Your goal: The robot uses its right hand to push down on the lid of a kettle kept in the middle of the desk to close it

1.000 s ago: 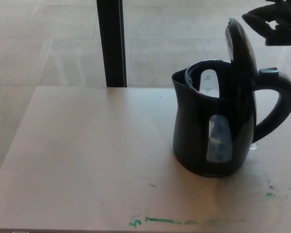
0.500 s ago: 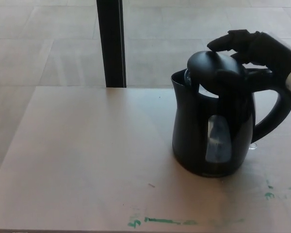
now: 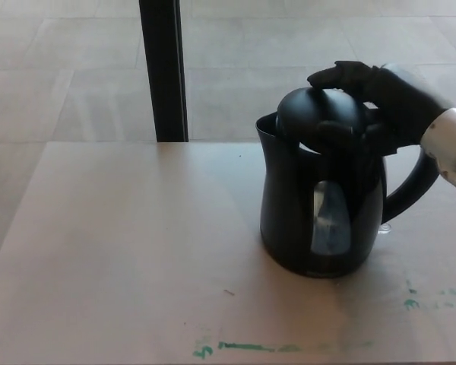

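Kettle (image 3: 323, 205) upright at table (image 3: 121, 258) 3 o'clock | lid (image 3: 321, 116) nearly down, slight tilt, full seating unclear | right hand (image 3: 380, 95) fingers spread flat on lid, grasping nothing | left: final press, then lift off.

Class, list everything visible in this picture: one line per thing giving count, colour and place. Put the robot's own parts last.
kettle: one, black, right of centre on the desk, handle pointing right
lid: one, black, lowered onto the kettle top under the hand
desk: one, pale wood, fills the lower picture
green marks: several, green, along the desk's near edge and right side
post: one, black, upright behind the desk
floor: pale tiles, beyond the desk
right hand: one, black, resting on the lid
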`<state>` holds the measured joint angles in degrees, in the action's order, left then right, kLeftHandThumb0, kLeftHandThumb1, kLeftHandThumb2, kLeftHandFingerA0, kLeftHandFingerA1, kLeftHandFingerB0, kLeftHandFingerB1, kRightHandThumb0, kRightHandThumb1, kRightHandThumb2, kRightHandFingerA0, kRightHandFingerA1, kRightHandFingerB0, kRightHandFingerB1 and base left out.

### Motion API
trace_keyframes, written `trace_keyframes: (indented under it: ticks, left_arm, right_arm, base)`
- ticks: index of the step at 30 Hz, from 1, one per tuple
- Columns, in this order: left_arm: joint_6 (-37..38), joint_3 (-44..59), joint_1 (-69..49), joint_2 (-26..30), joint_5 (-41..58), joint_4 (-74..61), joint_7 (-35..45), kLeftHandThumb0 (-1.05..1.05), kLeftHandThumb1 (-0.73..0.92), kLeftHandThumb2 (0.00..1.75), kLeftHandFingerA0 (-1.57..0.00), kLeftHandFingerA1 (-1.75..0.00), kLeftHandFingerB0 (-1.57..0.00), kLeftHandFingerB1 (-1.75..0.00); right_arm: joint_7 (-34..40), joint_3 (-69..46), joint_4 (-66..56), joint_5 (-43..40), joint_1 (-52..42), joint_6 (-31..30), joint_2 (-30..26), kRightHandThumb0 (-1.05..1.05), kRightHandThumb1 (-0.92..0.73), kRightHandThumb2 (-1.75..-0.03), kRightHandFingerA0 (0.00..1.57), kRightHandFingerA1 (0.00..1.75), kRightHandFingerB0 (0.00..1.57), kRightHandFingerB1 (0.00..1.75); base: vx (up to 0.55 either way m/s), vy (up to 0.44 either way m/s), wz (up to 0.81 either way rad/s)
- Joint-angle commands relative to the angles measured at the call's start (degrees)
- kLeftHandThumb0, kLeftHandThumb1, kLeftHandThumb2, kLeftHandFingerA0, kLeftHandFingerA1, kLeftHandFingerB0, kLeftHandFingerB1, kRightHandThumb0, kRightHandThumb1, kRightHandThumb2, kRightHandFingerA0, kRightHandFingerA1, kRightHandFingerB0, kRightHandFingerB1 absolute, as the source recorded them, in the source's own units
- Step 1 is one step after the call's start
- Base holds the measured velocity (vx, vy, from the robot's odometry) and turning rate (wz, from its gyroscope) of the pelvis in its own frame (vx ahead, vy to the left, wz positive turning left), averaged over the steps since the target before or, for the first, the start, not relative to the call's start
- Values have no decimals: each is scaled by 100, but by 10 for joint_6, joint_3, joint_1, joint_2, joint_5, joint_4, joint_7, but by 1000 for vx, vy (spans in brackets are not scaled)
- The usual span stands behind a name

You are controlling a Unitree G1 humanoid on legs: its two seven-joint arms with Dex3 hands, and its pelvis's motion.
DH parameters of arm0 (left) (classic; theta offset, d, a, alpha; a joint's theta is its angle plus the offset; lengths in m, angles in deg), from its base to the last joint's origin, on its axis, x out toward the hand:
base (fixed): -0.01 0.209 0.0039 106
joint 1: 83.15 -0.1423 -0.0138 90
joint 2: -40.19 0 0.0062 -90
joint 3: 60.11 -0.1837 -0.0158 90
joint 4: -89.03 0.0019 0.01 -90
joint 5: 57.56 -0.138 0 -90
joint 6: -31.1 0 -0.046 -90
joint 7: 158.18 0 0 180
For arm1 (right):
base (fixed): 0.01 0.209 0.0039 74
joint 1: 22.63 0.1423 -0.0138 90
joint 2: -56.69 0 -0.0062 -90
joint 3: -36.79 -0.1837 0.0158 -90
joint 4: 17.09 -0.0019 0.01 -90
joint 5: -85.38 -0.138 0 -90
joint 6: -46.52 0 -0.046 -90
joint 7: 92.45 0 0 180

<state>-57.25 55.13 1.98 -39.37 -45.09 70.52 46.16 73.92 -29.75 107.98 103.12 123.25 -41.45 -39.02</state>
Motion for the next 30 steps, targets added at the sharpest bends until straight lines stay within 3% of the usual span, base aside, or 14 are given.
trace_keyframes:
  ticks: [1,3,4,5,7,12,14,15,24,25,26,27,29,30]
  left_arm:
    - [9,-15,1,11,-9,-9,1,-76,73,62,-41,-48,-36,-39]
    - [2,-7,6,11,2,-1,4,-72,55,98,-39,-60,-21,-47]
    - [-1,-2,8,10,7,2,4,-72,55,98,-39,-60,-21,-47]
    - [-2,-3,8,10,5,2,2,-80,62,67,-37,-48,-33,-40]
    - [4,-10,8,12,-1,2,5,-76,72,62,-36,-44,-33,-37]
    - [-3,-5,10,11,3,1,-5,-77,70,61,-43,-49,-38,-39]
    - [-6,-1,10,12,8,-1,1,-77,70,61,-43,-51,-39,-39]
    - [-8,0,10,12,9,-2,2,-76,71,61,-41,-52,-38,-38]
    - [-12,1,16,13,6,4,3,-80,64,67,-39,-49,-37,-40]
    - [-18,4,19,13,10,5,1,-72,54,98,-41,-60,-24,-47]
    - [-18,4,19,13,10,5,1,-72,54,98,-41,-60,-24,-47]
    - [-18,7,19,15,13,4,8,-80,63,68,-38,-50,-34,-40]
    - [-21,4,20,18,10,1,11,-79,63,67,-38,-50,-35,-40]
    - [-22,4,21,21,9,-1,10,-81,63,68,-38,-50,-35,-41]
  right_arm:
    - [-54,51,5,62,29,29,2,-77,-74,-63,36,51,36,35]
    - [-70,71,11,83,59,37,-7,-79,-73,-63,39,51,41,37]
    - [-76,84,14,98,77,44,-14,-79,-73,-63,39,51,41,37]
    - [-89,93,9,104,86,45,-22,-82,-64,-69,39,52,39,39]
    - [-105,106,1,111,91,49,-35,-76,-72,-62,41,52,43,37]
    - [-112,130,-16,134,64,70,-65,-82,-61,-75,39,53,37,40]
    - [-116,128,-18,132,47,67,-69,-76,-72,-62,44,48,42,35]
    - [-123,128,-21,131,39,61,-72,-83,-62,-75,39,51,36,39]
    - [-89,123,-36,130,-89,42,-65,-73,-74,-63,43,51,42,35]
    - [-80,122,-34,130,-99,41,-60,-73,-74,-63,43,51,42,36]
    - [-80,122,-35,130,-99,41,-60,-73,-74,-63,43,51,42,36]
    - [-78,122,-32,130,-104,38,-55,-73,-74,-62,44,52,42,35]
    - [-65,128,-24,135,-113,40,-41,-73,-73,-62,47,59,43,35]
    - [-56,134,-20,143,-111,43,-35,-80,-61,-98,46,68,38,50]
  base:
    - [0,0,0]
    - [0,0,0]
    - [0,0,0]
    - [0,0,0]
    - [0,0,0]
    - [0,0,0]
    - [0,0,0]
    - [0,0,0]
    - [0,0,0]
    - [0,0,0]
    - [0,0,0]
    - [0,0,0]
    - [0,0,0]
    - [0,0,0]
